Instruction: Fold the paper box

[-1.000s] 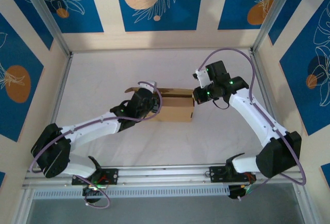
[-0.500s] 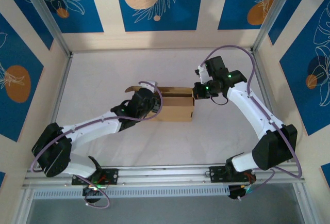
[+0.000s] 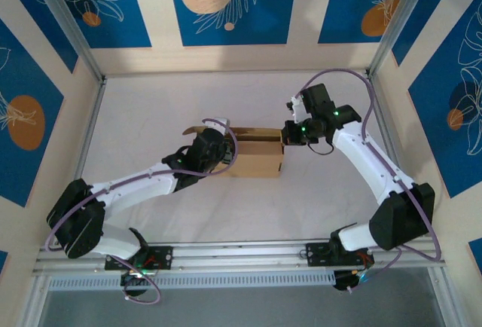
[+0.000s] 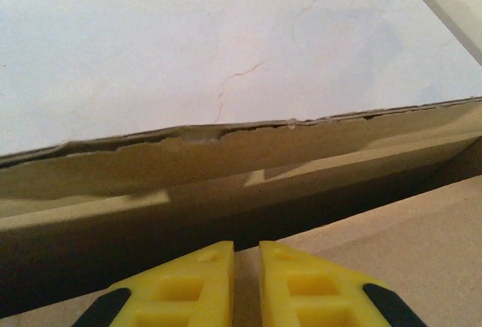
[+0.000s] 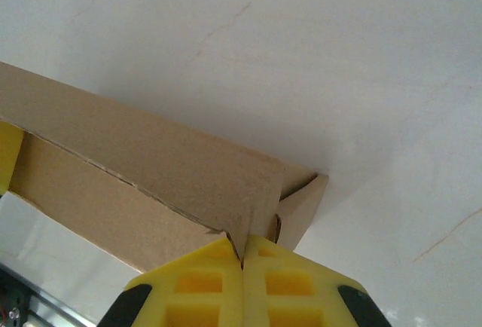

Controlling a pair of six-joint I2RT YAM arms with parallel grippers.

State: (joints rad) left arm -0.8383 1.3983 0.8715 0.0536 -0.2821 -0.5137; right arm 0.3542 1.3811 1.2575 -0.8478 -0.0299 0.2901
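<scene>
Paper box (image 3: 256,157): middle of the bench (image 3: 151,108), between both arms, hasn't budged.
Right arm (image 3: 361,161): wrist and elbow shifted a bit since a second ago.
Left arm (image 3: 135,187): same pose.
Right gripper (image 5: 242,255): jaws together, tips at the box's end corner.
Left gripper (image 4: 246,255): jaws nearly together over a panel; can't tell if pinching.

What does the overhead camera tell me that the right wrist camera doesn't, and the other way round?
Overhead: the left arm reaches the box at its left end, the right arm at its right end, with blue patterned walls around. Right wrist: up close, the right gripper has its yellow fingers shut, tips against a box corner. Both: the brown box on the white table.
</scene>
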